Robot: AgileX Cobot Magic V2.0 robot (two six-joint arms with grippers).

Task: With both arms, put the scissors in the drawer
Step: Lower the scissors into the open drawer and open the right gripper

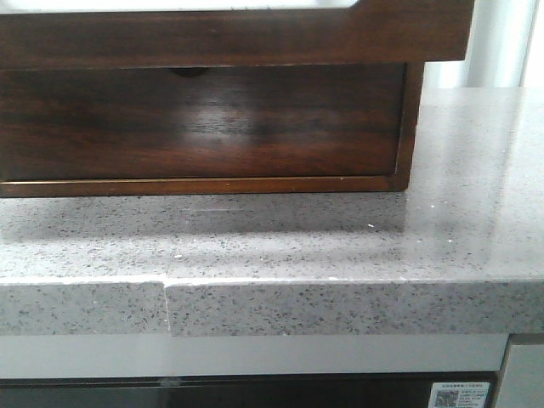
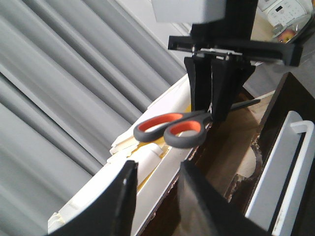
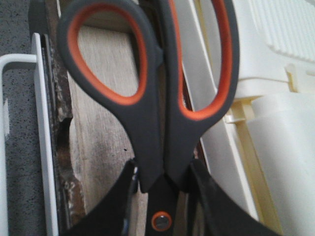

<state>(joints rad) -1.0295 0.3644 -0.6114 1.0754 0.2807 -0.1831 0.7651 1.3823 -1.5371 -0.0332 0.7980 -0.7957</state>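
Orange-and-grey handle loops mark the scissors (image 2: pixel 173 129), which are held in mid-air above the drawer (image 2: pixel 235 147), whose pale wooden floor is seen directly beneath the handles. The scissors are clamped near their pivot by the right gripper (image 3: pixel 161 183), whose fingers are pressed against both shanks. The left gripper (image 2: pixel 155 196) is seen with its jaws parted and nothing between them, just beside the drawer. In the front view only the dark wooden cabinet (image 1: pixel 204 119) on the speckled grey countertop (image 1: pixel 340 246) is shown. If release is made too high or off to the side, the scissors could be bounced onto the drawer wall or the white organiser (image 3: pixel 275 59) beside the drawer.
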